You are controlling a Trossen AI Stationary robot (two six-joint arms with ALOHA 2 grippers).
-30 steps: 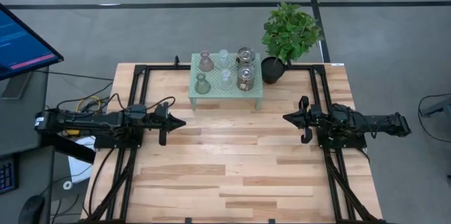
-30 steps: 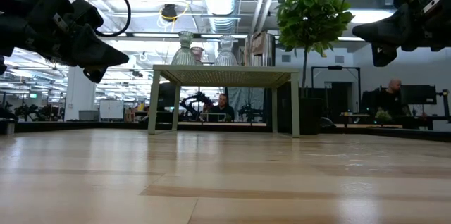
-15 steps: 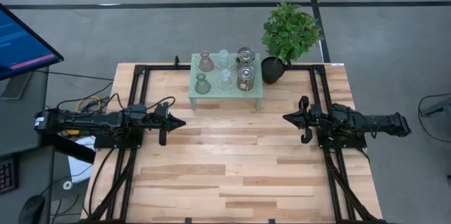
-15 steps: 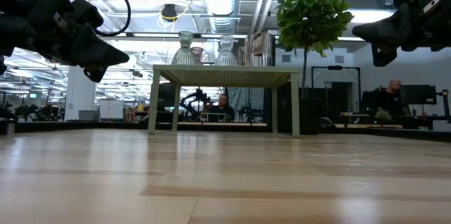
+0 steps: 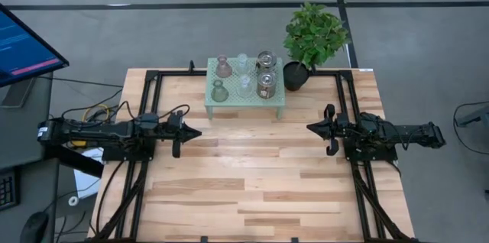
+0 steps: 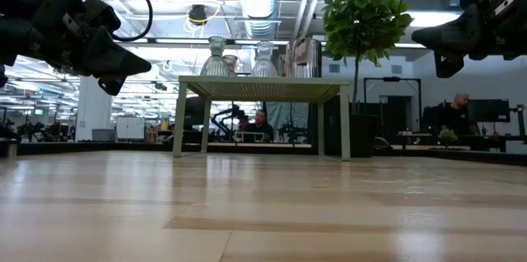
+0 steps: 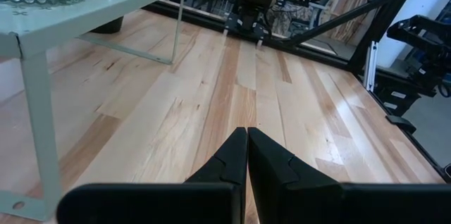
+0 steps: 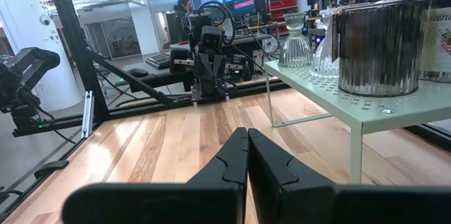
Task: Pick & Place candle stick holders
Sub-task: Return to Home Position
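Honestly, nothing had moved over the last second. Both dark arms sat exactly where they'd been, so they looked to be still waiting to set off. The left pincer (image 5: 195, 132) hung above the left side of the light wooden worktop (image 5: 252, 182), fingers pressed together with nothing between them. The right pincer (image 5: 312, 127) mirrored it on the right side, also pressed together and empty. All six holders stood on the mint-green perforated stand (image 5: 252, 100) at the far edge. The pinkish glass holder (image 5: 222, 66) and the greenish glass holder (image 5: 218, 91) were at its left end, with the two clear glass holders (image 5: 241, 63) in the middle. The two shiny silvery jar-like holders (image 5: 266, 85) were at the end nearest the black plant pot (image 5: 295, 75). With all six up there and both arms well apart from the stand, the job looked not yet started to me.
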